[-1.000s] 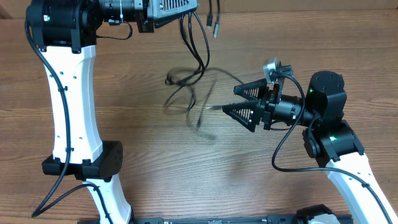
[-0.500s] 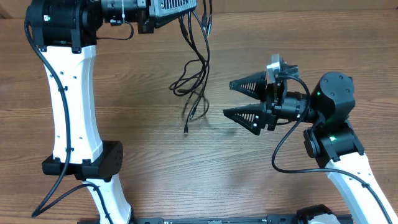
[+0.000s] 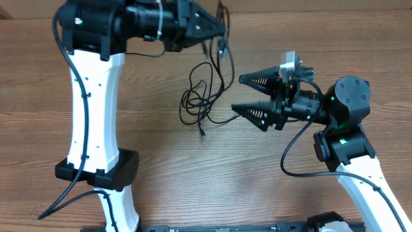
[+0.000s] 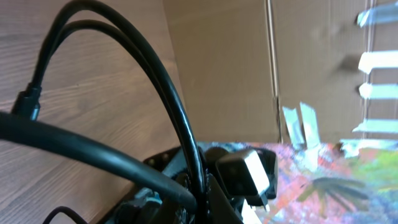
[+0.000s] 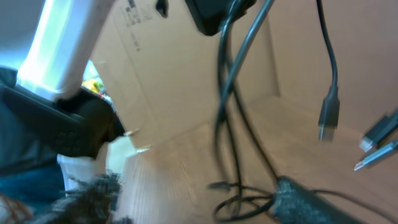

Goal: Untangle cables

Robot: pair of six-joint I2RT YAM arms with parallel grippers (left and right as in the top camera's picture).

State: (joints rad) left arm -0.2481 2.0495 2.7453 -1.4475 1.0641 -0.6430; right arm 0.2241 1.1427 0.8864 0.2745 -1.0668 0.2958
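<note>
We start nearest: the right gripper [image 3: 237,94] has its jaws spread wide and grips nothing. It sits a touch farther up the table [image 3: 161,174] than half a second ago, its lower finger just beside one strand.

Next out we see the cables [image 3: 206,96], thin black cords in a loose cluster of loops on the wood. One end points toward us. The cluster has shifted right, closer to the right gripper.

Strands rise from the loops to the left gripper [image 3: 222,30] at the far edge. It is clenched on the cables and holds their upper part off the table. Its arm has swung right since the earlier frame.

In the right wrist view we see the plug tips [image 5: 328,119] dangling free, one dark, others silver.
</note>
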